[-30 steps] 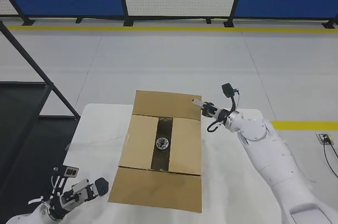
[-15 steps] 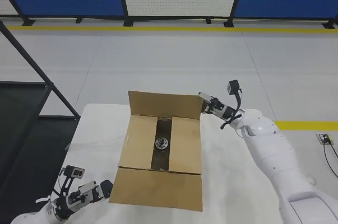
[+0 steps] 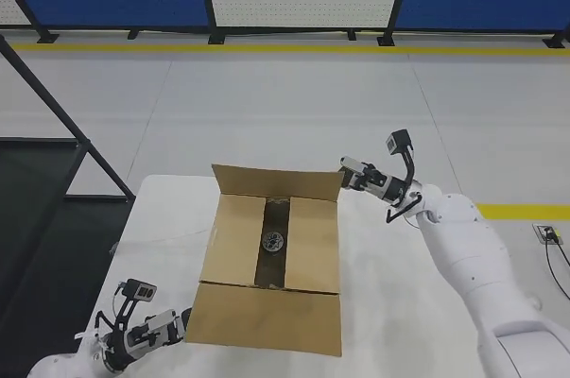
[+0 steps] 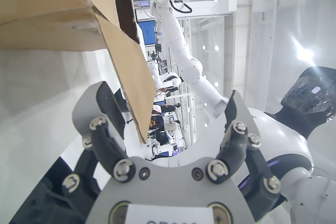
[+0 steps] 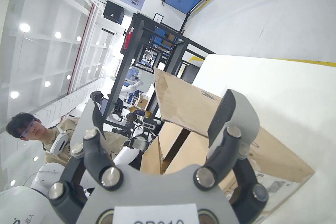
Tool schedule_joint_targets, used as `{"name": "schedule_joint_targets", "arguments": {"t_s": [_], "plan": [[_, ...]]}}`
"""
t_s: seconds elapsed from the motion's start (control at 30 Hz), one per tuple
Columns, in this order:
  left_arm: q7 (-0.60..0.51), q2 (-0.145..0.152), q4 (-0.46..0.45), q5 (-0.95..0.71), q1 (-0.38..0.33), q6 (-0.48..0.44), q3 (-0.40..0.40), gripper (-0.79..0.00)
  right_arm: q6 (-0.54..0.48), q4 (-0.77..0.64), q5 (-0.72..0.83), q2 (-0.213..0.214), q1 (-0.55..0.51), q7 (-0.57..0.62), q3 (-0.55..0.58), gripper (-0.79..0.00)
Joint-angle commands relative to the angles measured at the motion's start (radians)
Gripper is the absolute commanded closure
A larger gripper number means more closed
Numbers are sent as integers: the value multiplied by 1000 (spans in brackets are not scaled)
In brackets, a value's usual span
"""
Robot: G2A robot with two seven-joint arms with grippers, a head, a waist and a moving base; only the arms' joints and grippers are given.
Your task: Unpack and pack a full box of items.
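Observation:
A cardboard box [image 3: 235, 241] sits mid-table, its two inner flaps nearly closed. The gap between them shows a round dark item [image 3: 273, 242]. The far flap [image 3: 275, 181] stands nearly upright, and the near flap [image 3: 266, 319] lies spread outward. My right gripper [image 3: 346, 174] is at the far flap's right corner. It is open, with the far flap [image 5: 183, 104] between the fingers of my right gripper [image 5: 160, 114]. My left gripper [image 3: 176, 326] is at the near flap's left corner. My left gripper [image 4: 170, 109] is open around the near flap's edge [image 4: 131, 83].
The white table [image 3: 398, 302] has free surface to the right of the box and a narrower strip on the left. A black metal frame [image 3: 39, 123] stands off the table's left side. The table's left edge is close to my left gripper.
The far flap has swung up from lying flat outward to nearly upright, with my right gripper staying at its corner. My left gripper has moved in to the near flap's left corner.

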Motion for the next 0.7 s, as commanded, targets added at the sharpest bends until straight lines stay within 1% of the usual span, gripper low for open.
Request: {"name": "schedule_joint_targets", "arguments": {"t_s": [0.0, 0.43, 0.53, 0.6, 0.67], "plan": [[8, 0, -9, -7, -1, -5, 2, -785, -4, -16, -8, 3, 0, 8, -1, -785], [113, -5, -119, -34, -17, -30, 14, -785, 12, -208, -113, 35, -39, 22, -27, -785], [164, -7, -135, -29, -29, -39, 17, -785, 50, -254, -133, 44, -53, 26, -26, -785], [219, -9, -142, 9, -39, -53, 23, -785, 94, -294, -155, 48, -65, 25, -33, -785], [277, -11, -151, 45, -49, -59, 35, -785, 105, -299, -162, 49, -66, 20, -33, -785]]}}
